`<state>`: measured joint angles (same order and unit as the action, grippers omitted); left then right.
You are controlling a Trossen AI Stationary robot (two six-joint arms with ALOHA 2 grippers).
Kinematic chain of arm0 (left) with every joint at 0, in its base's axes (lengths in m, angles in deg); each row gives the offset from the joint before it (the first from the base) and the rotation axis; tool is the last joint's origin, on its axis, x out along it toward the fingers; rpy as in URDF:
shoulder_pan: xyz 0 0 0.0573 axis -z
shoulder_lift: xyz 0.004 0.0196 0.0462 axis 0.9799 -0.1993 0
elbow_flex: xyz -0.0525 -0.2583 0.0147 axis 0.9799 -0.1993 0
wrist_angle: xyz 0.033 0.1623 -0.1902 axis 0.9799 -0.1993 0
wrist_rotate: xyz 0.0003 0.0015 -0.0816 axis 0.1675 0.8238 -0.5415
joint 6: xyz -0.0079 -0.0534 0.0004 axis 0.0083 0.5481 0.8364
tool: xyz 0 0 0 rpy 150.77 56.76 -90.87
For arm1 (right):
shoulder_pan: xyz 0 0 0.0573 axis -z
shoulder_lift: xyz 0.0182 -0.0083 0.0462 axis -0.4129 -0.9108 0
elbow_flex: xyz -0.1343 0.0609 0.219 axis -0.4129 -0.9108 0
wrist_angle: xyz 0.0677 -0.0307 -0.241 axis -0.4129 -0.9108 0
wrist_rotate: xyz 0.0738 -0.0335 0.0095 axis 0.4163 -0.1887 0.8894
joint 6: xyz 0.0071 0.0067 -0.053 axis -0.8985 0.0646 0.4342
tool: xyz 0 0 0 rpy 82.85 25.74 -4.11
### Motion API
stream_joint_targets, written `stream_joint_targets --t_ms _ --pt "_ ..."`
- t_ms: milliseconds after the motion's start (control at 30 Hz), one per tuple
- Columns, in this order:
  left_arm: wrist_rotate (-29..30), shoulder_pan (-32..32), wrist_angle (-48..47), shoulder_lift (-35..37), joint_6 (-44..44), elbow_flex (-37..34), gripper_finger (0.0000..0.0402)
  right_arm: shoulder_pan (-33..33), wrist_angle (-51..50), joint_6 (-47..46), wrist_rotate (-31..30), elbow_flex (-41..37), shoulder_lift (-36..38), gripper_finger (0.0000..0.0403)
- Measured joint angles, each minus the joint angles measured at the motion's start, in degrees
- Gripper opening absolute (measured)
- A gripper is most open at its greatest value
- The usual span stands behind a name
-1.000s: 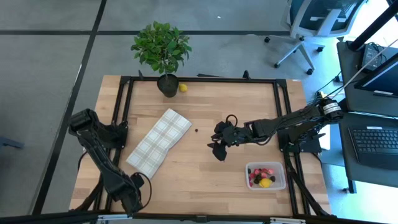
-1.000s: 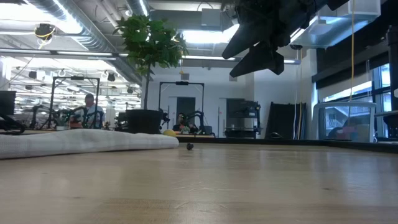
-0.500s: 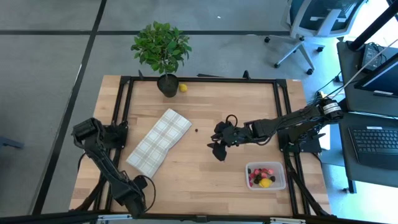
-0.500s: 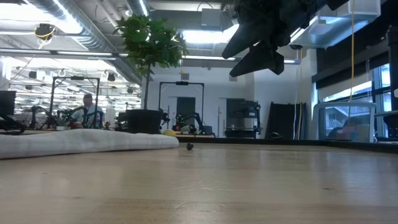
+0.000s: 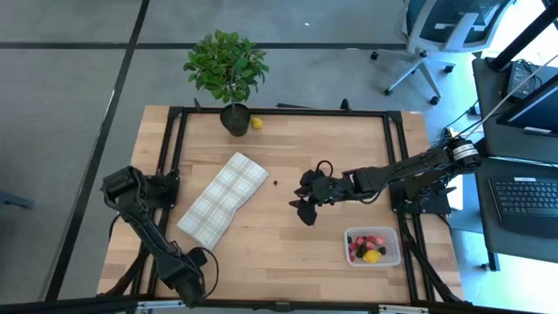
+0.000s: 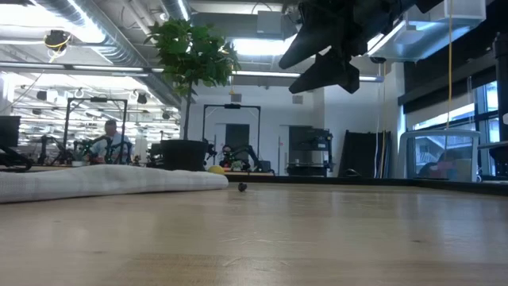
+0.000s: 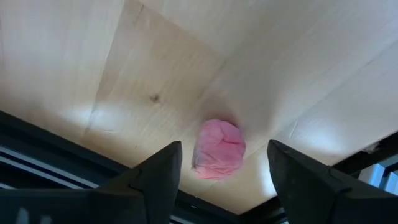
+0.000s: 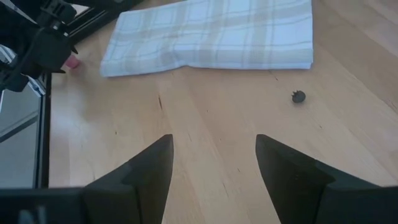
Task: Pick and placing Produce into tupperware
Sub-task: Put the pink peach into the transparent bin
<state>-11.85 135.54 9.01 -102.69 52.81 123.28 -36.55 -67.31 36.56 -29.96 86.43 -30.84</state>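
Left gripper [image 7: 221, 165]: we see its fingers parted astride a pink produce piece [image 7: 217, 149], not gripping, at the table's 7 o'clock corner.
Right gripper [image 5: 305, 209]: parted, empty, mid-table.
Dark berry [image 5: 275, 183]: at its 10 o'clock, nearer the right arm.
Tupperware [image 5: 392, 249]: at 5 o'clock, partly filled.

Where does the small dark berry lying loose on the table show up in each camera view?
High view: dark berry on bare wood, between the plaid cloth and the right tool.
Low view: berry on the tabletop, just past the cloth's end.
Left wrist view: not in it.
Right wrist view: berry near the cloth's corner.
Shared landmark: the plaid cloth.
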Motion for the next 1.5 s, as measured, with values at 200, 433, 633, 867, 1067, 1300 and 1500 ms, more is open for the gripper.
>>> stream_joint_targets --t_ms 200,433,633,867,1067,1300,1500 --pt "-0.01 0.00 0.00 0.00 -0.02 0.00 0.0213 0.00 -0.02 0.15 0.00 0.00 0.00 0.0229" --pt "-0.02 0.00 0.00 0.00 0.00 0.00 0.0189 0.00 -0.06 0.17 0.00 0.00 0.00 0.0229" --pt "-0.02 0.00 0.00 0.00 -0.01 0.00 0.0153 0.00 -0.06 0.20 0.00 0.00 0.00 0.0229" --pt "-0.02 0.00 -0.06 0.02 -0.01 0.00 0.0100 0.00 -0.08 0.20 0.00 0.00 0.00 0.0229" --pt "0.20 -0.08 0.02 0.07 -0.02 0.00 0.0062 0.00 -0.08 0.15 0.08 0.00 0.00 0.0229" --pt "1.45 -2.63 3.78 0.71 -4.45 -0.02 0.0062 0.89 -0.10 -6.41 9.32 0.00 0.00 0.0229" --pt "11.70 -7.90 4.13 3.98 -10.77 -0.07 0.0046 1.16 0.21 -12.74 12.04 0.00 0.02 0.0229"
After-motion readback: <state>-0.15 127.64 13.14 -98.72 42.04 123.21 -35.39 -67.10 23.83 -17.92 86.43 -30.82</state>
